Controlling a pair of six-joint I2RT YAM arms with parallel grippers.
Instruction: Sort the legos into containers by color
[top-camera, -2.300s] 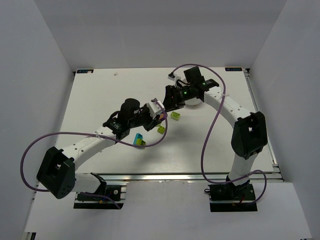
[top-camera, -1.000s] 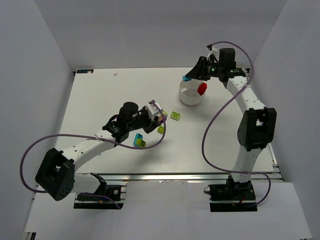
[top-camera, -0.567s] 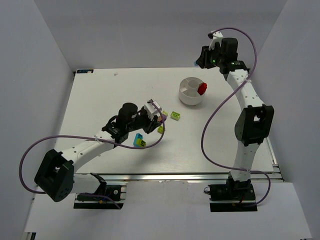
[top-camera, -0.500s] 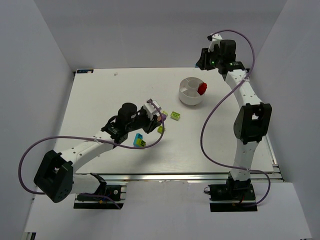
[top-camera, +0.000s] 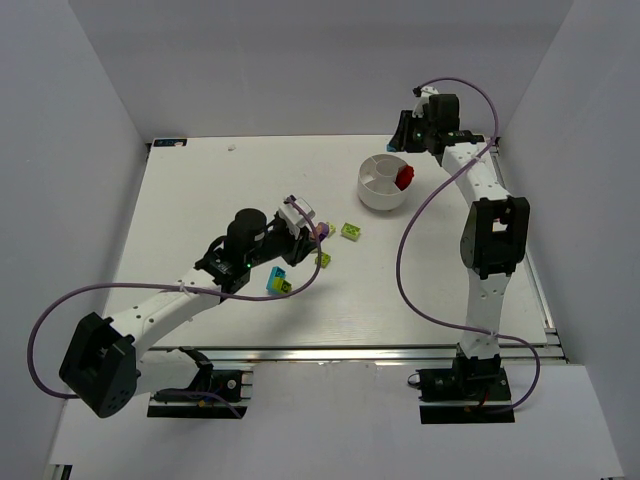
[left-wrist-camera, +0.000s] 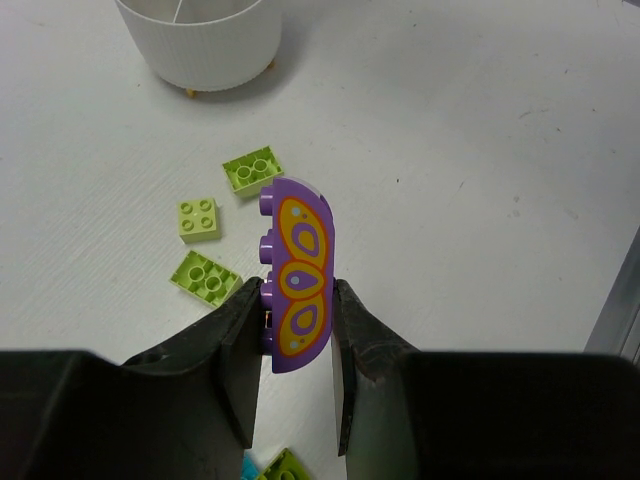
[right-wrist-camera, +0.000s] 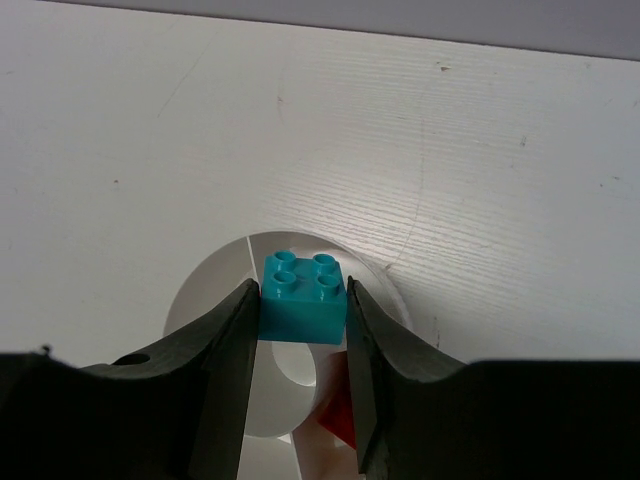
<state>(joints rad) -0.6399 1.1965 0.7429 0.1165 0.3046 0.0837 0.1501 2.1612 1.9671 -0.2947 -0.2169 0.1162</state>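
Note:
My left gripper (left-wrist-camera: 298, 300) is shut on a purple brick (left-wrist-camera: 298, 272) with a yellow-orange pattern and holds it above the table; in the top view the gripper (top-camera: 316, 232) is mid-table. Three lime bricks (left-wrist-camera: 252, 169) (left-wrist-camera: 198, 219) (left-wrist-camera: 204, 277) lie below it. My right gripper (right-wrist-camera: 303, 300) is shut on a cyan brick (right-wrist-camera: 303, 297) held above the round white dish (right-wrist-camera: 190, 290). A red brick (right-wrist-camera: 335, 420) sits in a wedge of the dish. In the top view the dish (top-camera: 372, 192) with the red brick (top-camera: 404, 178) is at the back right, with the right gripper (top-camera: 401, 140) just behind it.
A cyan-and-lime clump (top-camera: 277, 282) lies on the table in front of the left gripper. Lime bricks (top-camera: 350, 231) (top-camera: 322, 259) lie between it and the dish. White walls close in the table on three sides.
My right arm has swung from the table's middle to the back and now holds the cyan brick over the dish. My left gripper has kept the purple brick and shifted slightly.

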